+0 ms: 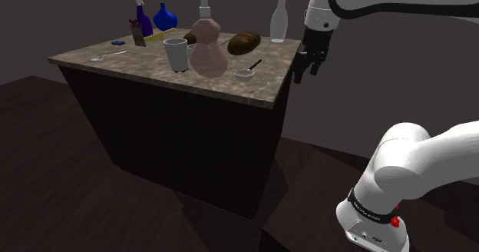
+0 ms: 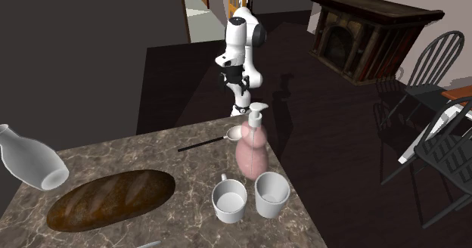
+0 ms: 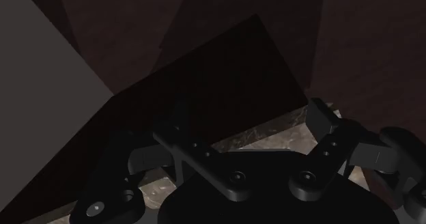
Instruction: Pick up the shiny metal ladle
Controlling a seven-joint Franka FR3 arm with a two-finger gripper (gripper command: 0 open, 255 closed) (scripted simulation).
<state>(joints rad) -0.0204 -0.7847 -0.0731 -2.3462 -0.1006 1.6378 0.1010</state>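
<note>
Metal ladle (image 1: pixel 245 74) flat, handle away from pink bottle (image 1: pixel 207 54).

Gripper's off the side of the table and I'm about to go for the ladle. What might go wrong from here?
1. The gripper hangs beyond the table edge, about level with its top; a straight move inward may hit it.
2. The ladle lies near that edge; a nudge might push it off.
3. The pink pump bottle stands close beside the ladle and may tip.
</note>
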